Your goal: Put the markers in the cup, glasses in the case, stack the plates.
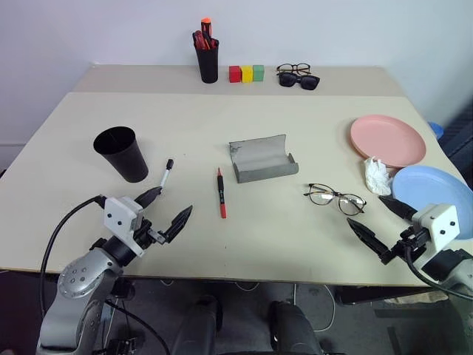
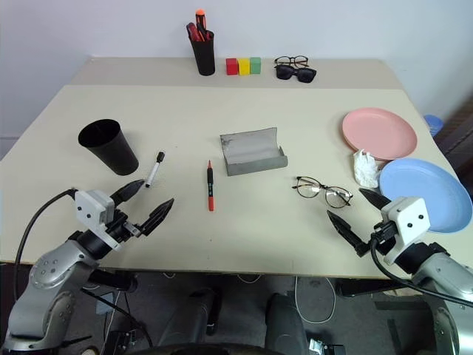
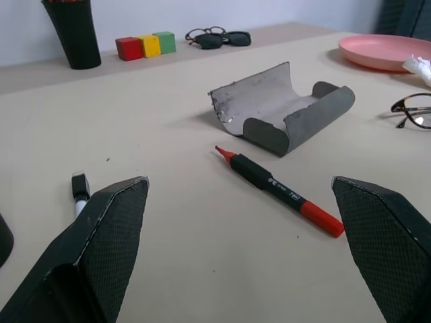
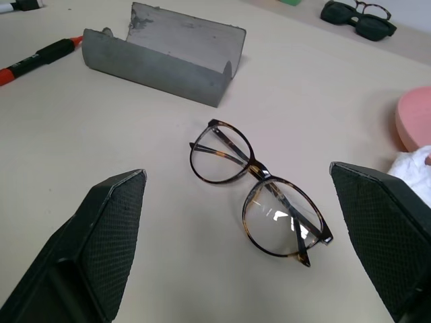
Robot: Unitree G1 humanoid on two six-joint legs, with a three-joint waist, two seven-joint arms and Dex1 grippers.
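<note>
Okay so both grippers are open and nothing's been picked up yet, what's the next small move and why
Probably ease the left gripper forward to the white marker. It lies just ahead of the open fingers, beside the cup, and nothing stands between them, so it looks like the shortest first pick.

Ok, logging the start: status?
Left gripper and right gripper open, empty. Glasses beside open case. Crumpled tissue between plates.
</note>
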